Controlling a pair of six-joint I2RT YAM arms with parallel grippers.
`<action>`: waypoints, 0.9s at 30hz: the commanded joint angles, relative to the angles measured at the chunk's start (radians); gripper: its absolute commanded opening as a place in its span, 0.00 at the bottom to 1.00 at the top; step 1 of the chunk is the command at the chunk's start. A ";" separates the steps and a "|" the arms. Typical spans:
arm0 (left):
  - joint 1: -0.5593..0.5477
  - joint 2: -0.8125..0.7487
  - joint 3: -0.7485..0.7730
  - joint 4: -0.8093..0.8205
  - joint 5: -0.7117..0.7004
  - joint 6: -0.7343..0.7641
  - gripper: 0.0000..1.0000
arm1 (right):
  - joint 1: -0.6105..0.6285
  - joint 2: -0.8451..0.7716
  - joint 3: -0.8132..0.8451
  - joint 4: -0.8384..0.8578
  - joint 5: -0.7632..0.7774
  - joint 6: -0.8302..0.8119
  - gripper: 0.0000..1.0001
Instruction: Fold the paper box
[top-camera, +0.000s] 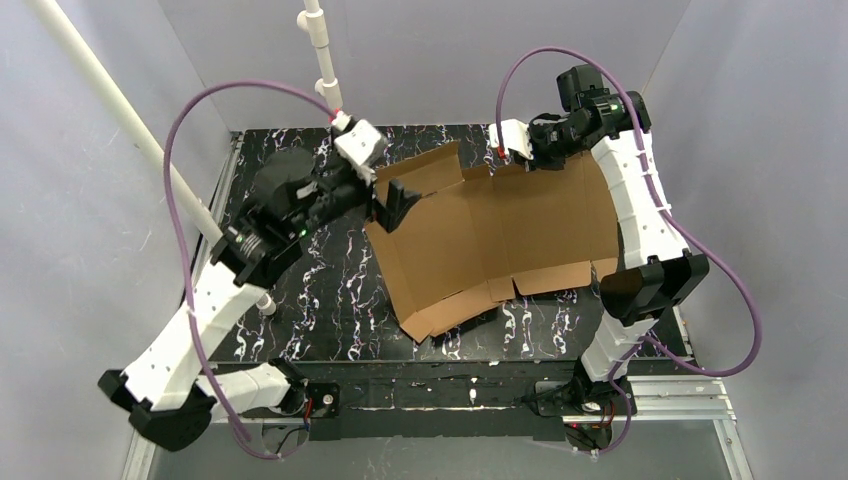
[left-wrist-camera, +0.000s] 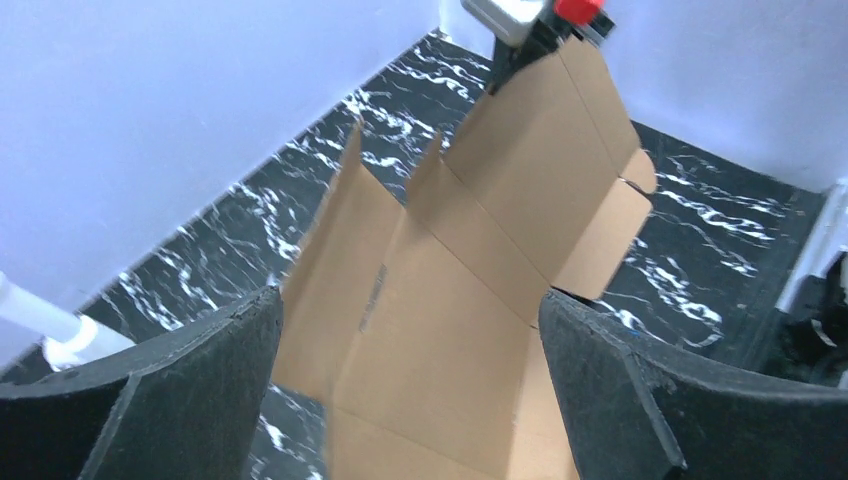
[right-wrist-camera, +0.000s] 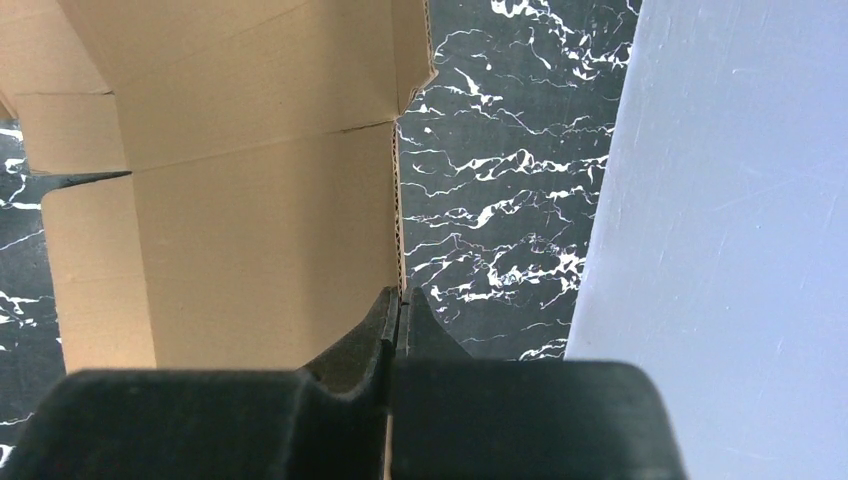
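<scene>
The paper box (top-camera: 490, 235) is a brown corrugated sheet, partly folded, on the black marbled table (top-camera: 330, 300). Its left and far flaps stand up. My left gripper (top-camera: 393, 205) is open at the sheet's left end. In the left wrist view its fingers (left-wrist-camera: 200, 380) stand wide apart, with the cardboard (left-wrist-camera: 450, 300) in the gap and beyond, not pinched. My right gripper (top-camera: 524, 162) is shut on the box's far edge. In the right wrist view the jaws (right-wrist-camera: 400, 298) clamp the corrugated edge, and the panel (right-wrist-camera: 250, 200) hangs to their left.
A slanted white pipe (top-camera: 120, 110) stands at the left, and another (top-camera: 320, 50) at the back centre. Grey walls close in the table on three sides, and the right wall (right-wrist-camera: 720, 200) is near my right gripper. A white pipe foot (left-wrist-camera: 60, 335) lies beside my left finger.
</scene>
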 joint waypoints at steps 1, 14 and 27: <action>0.003 0.136 0.192 -0.127 0.005 0.226 0.98 | 0.003 -0.052 0.018 0.027 -0.046 0.020 0.01; 0.003 0.427 0.456 -0.277 0.069 0.473 0.91 | 0.002 -0.062 0.019 0.031 -0.081 0.025 0.01; -0.028 0.479 0.431 -0.260 -0.085 0.544 0.39 | 0.003 -0.065 0.004 0.041 -0.095 0.030 0.01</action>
